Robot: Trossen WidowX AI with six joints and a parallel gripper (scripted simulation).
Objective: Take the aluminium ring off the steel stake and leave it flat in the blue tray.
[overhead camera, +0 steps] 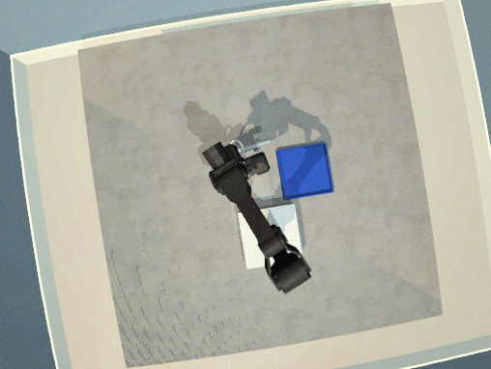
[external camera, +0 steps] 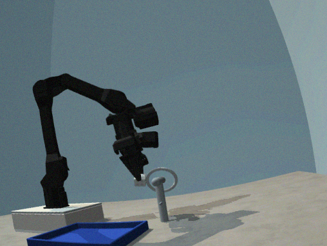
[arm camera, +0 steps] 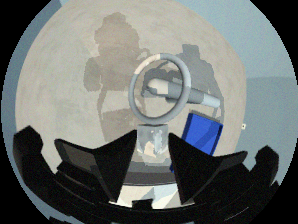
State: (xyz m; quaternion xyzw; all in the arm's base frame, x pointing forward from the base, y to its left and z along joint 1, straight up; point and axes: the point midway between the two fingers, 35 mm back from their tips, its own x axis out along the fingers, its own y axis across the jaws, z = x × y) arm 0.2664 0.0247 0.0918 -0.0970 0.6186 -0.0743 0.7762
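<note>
Aluminium tab (external camera: pixel 140 183) (arm camera: pixel 152 142), closest to the wrist camera, is clamped between the fingers of the black gripper (overhead camera: pixel 243 161) (external camera: pixel 140 179) (arm camera: pixel 152 135). Its ring (overhead camera: pixel 241 147) (external camera: pixel 176 180) (arm camera: pixel 131 97) is raised and tilted at cross-bar (overhead camera: pixel 261 144) (external camera: pixel 158 181) (arm camera: pixel 177 91) height, atop the stake (external camera: pixel 162 206). Freeing it appears to be the step in hand; whether it clears the bar's end, I cannot tell. Next calls for easing it fully past that end; the bar could snag it. Beyond, the blue tray (overhead camera: pixel 304 171) (external camera: pixel 93 235) (arm camera: pixel 202 132) has no ring inside.

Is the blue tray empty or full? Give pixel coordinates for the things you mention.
Empty: inside the tray (overhead camera: pixel 309 184) (external camera: pixel 100 236) (arm camera: pixel 201 132) there's only blue floor and shadow. The ring (overhead camera: pixel 234 142) (external camera: pixel 176 181) (arm camera: pixel 132 95) is up in the gripper (overhead camera: pixel 243 160) (external camera: pixel 140 179) (arm camera: pixel 152 135), held by its tab.
</note>
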